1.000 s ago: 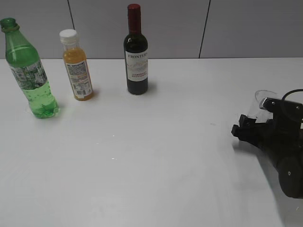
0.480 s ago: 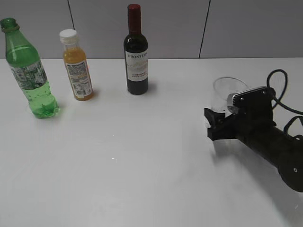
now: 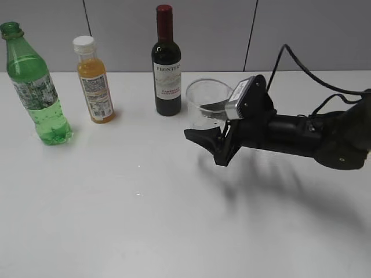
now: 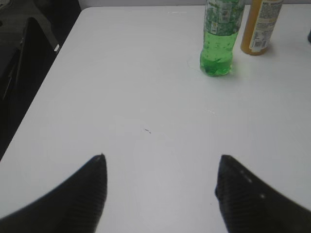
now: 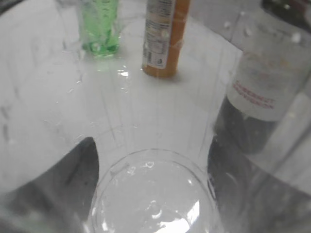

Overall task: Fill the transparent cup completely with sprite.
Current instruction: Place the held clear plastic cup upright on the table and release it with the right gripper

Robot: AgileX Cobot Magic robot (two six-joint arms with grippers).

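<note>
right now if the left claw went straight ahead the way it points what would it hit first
Probably the green bottle. It stands ahead and a little right of the open left claw, with bare table between; dead centre may just miss it.

From the left wrist, the left hand (image 4: pixel 160 187) hangs above the white desk (image 4: pixel 121 87) with its two dark fingertips (image 4: pixel 92 187) spread wide and nothing between them. Far ahead stands the green sprite bottle (image 4: pixel 219 41), liquid up to above its label, with the orange juice bottle (image 4: pixel 261 26) just beside it.
</note>
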